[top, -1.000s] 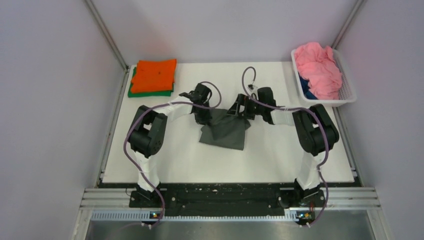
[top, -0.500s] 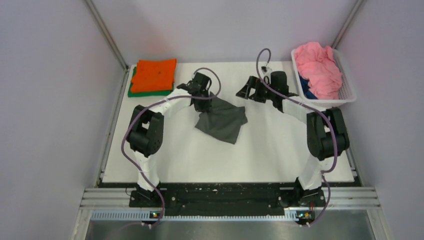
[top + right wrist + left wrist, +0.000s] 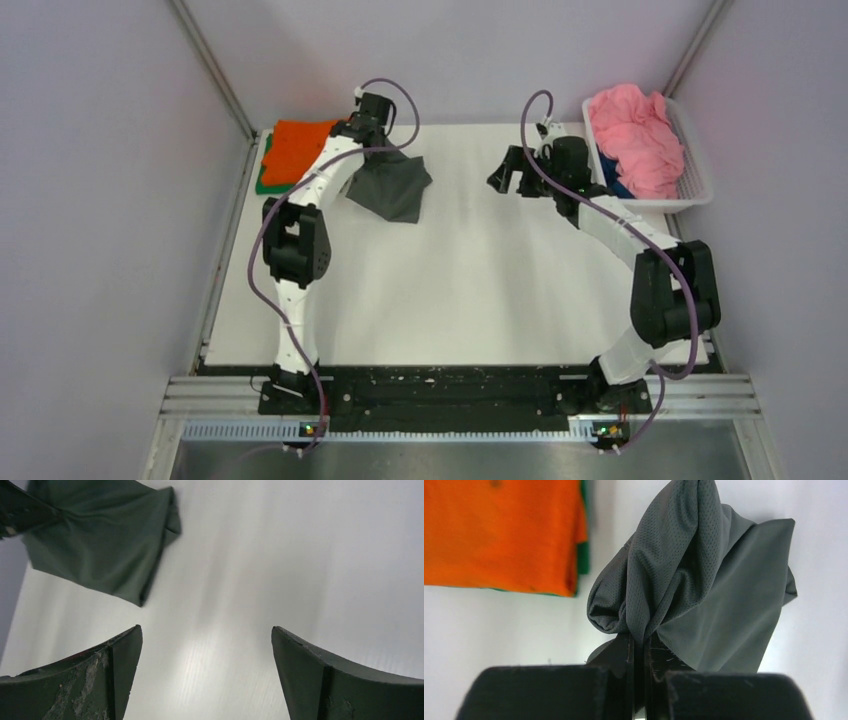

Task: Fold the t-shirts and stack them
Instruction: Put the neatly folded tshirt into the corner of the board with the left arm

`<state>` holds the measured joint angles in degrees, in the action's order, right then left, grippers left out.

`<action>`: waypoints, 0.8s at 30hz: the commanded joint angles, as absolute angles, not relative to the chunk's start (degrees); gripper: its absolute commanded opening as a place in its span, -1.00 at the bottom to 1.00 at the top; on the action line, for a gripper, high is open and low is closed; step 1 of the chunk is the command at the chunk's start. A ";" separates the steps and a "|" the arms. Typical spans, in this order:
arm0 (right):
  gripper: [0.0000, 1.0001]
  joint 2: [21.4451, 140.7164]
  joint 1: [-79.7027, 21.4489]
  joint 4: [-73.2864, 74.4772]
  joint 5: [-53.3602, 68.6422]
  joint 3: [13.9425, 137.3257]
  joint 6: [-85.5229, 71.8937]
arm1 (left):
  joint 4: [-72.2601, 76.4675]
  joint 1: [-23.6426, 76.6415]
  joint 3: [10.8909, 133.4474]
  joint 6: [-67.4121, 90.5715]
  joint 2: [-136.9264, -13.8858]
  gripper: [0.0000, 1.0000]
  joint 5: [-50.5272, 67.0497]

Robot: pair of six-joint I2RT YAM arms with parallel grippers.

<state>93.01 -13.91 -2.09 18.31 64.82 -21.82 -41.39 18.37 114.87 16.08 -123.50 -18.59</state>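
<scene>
Grey tee (image 3: 714, 595), seemingly light, limp mesh, hangs bunched from the left gripper (image 3: 640, 650), pinched tight on one edge; right gripper (image 3: 205, 670) gapes wide, empty.

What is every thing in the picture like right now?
dark grey t-shirt, bunched, pinched by the left end effector
orange t-shirt, folded, on top of the green t-shirt
green t-shirt, folded, bottom of stack
pink t-shirt, crumpled in the white basket
blue t-shirt, crumpled, mostly hidden under pink
white basket, holding shirts
left end effector, shut on cloth
right end effector, open, empty
</scene>
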 commanded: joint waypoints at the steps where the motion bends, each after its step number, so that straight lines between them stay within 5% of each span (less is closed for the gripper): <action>1: 0.98 88.23 -13.45 0.66 10.54 63.77 -17.35 | -42.36 15.49 123.18 6.23 -124.80 -1.00 -26.54; 24: 0.98 85.75 -13.40 6.02 5.98 62.72 -17.82 | -43.83 3.18 137.02 9.14 -119.57 -1.00 -1.90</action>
